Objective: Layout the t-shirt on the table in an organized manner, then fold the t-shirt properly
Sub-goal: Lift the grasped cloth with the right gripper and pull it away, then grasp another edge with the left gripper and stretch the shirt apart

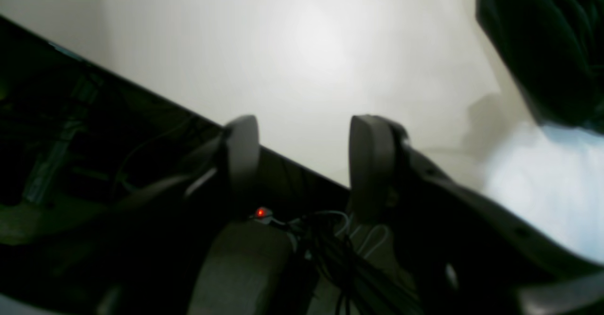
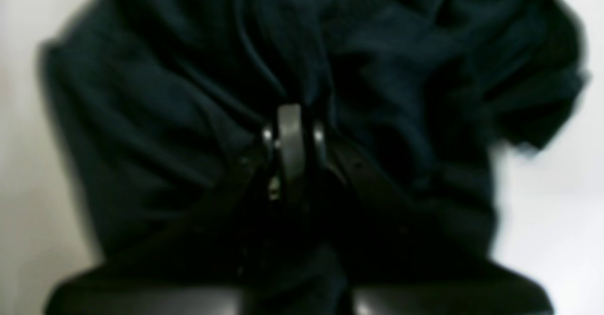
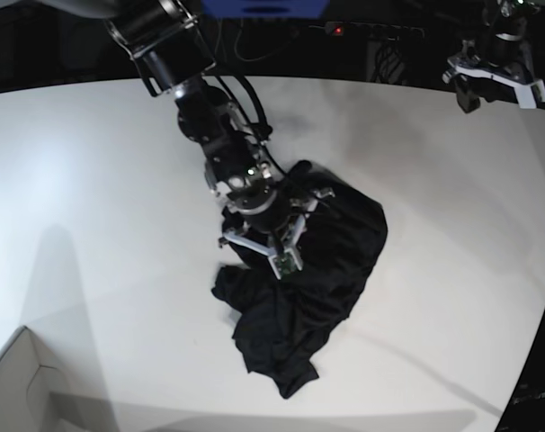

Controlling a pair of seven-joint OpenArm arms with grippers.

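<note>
The black t-shirt [image 3: 317,270] lies crumpled in a heap on the white table [image 3: 102,180], right of centre. My right gripper [image 3: 284,262] points down into the heap's upper left part. In the right wrist view its fingers [image 2: 290,135] are pressed together, and folds of the t-shirt [image 2: 151,116] run in toward their tips. My left gripper [image 3: 497,88] hangs above the table's far right edge, well away from the shirt. Its fingers [image 1: 373,164] stand apart with nothing between them, and an edge of the t-shirt [image 1: 542,46] shows in that view's upper right corner.
The corner of a white cardboard box [image 3: 21,387] sits at the near left. Behind the table's curved far edge [image 3: 362,81] the space is dark, with cables and a small red light [image 1: 260,212]. Bare tabletop [image 1: 306,60] spreads under the left gripper.
</note>
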